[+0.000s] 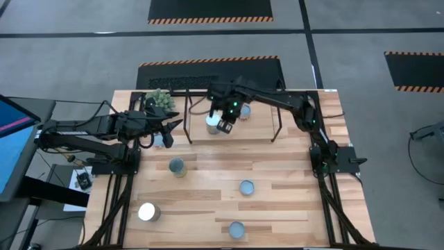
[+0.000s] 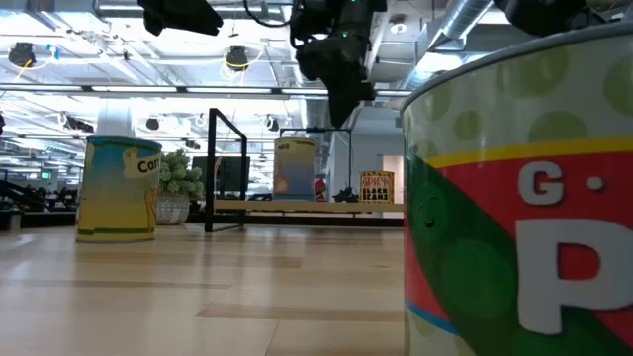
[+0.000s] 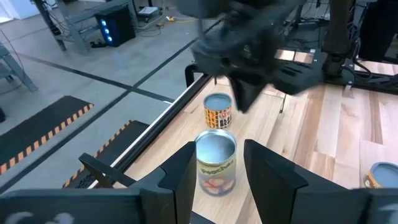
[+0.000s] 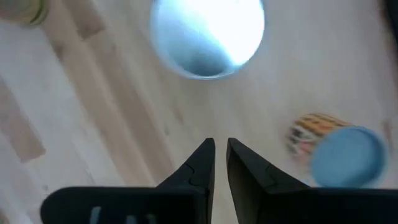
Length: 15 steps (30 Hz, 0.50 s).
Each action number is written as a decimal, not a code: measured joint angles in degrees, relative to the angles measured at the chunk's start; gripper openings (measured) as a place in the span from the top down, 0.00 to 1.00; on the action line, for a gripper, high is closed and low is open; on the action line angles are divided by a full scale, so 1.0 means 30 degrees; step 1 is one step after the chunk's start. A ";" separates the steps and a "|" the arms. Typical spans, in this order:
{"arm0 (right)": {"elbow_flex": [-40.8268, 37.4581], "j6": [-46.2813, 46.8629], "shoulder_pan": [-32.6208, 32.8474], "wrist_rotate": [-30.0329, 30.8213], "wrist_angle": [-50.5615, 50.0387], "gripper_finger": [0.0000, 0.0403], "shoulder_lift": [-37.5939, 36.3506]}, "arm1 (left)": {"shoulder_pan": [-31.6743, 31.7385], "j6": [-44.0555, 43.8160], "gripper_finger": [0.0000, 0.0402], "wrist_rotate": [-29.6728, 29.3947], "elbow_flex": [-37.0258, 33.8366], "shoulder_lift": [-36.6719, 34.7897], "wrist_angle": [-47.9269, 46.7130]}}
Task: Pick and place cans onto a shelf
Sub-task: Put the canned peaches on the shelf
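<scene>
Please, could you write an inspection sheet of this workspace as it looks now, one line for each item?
Surface: wooden table, no spills seen.
Job's things: shelf at the far edge bears a silver-topped can and an orange-labelled can; five loose cans stand on the table.
Clutter: potted plant beside the shelf.
Grippers: right gripper above the silver-topped can, fingers slightly apart, empty; left gripper open, empty, facing the shelf.
Cables: cables along the right arm.
Surroundings: monitor on the left, striped floor mats.
</scene>
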 joint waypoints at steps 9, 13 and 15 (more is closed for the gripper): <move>-0.1957 0.0809 0.1332 0.0129 0.1773 0.84 -0.0007 | 0.0000 0.0000 0.69 0.0000 0.0000 0.0005 -0.0040; -0.3423 0.1361 0.1329 0.0517 0.3332 0.84 0.0015 | 0.0000 0.0000 0.69 0.0000 0.0000 0.0005 -0.0033; -0.3894 0.1455 0.1278 0.0508 0.3896 0.84 0.0008 | 0.0000 0.0000 0.69 -0.0007 0.0000 0.0005 -0.0025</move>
